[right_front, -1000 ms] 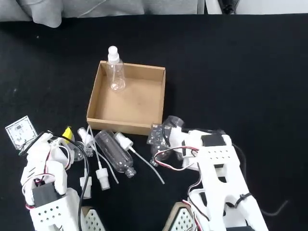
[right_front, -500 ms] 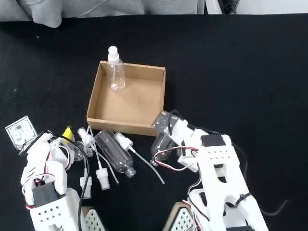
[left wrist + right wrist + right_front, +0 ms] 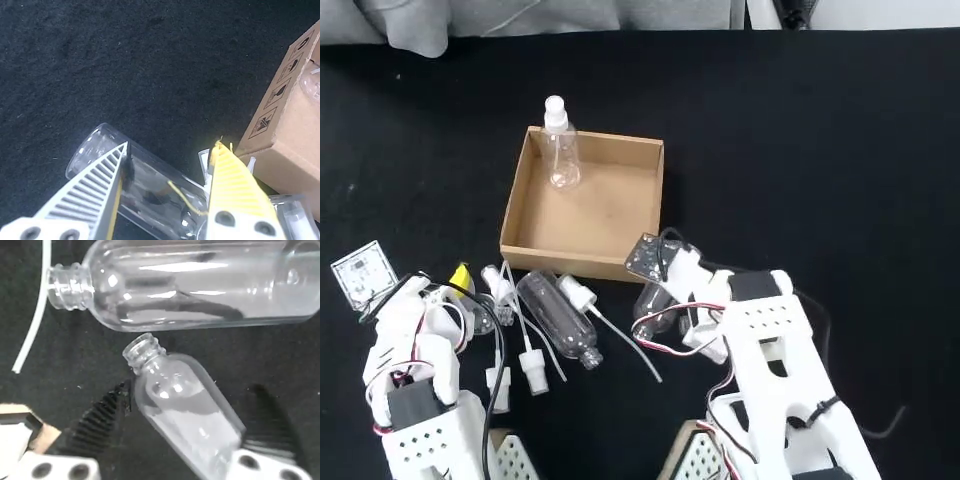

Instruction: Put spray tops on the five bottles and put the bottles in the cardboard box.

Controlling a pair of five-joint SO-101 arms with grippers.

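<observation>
- A small uncapped bottle (image 3: 185, 410) lies tilted on the black table (image 3: 820, 150), just off the near right corner of the cardboard box (image 3: 582, 262).
- The right gripper (image 3: 190, 395) straddles this bottle with its two black fingers spread. One finger is at the bottle's shoulder and the other stands a little apart, so the bottle is not clamped.
- The bottle's open neck points toward a long bottle (image 3: 558, 318), also uncapped, which lies on its side in front of the box.
- Loose spray tops (image 3: 533, 365) with thin white tubes lie around the long bottle. One sits beside its body and the others are on the side toward the left arm.
- Another clear bottle (image 3: 150, 187) lies on its side at the near left of the table, close to the box's corner.
- The left gripper (image 3: 171, 147) sits over that bottle with its white and yellow fingers held wide apart, one on each side.
- A capped bottle (image 3: 560, 150) leans in the far left corner of the box, its white spray top rising above the rim.
</observation>
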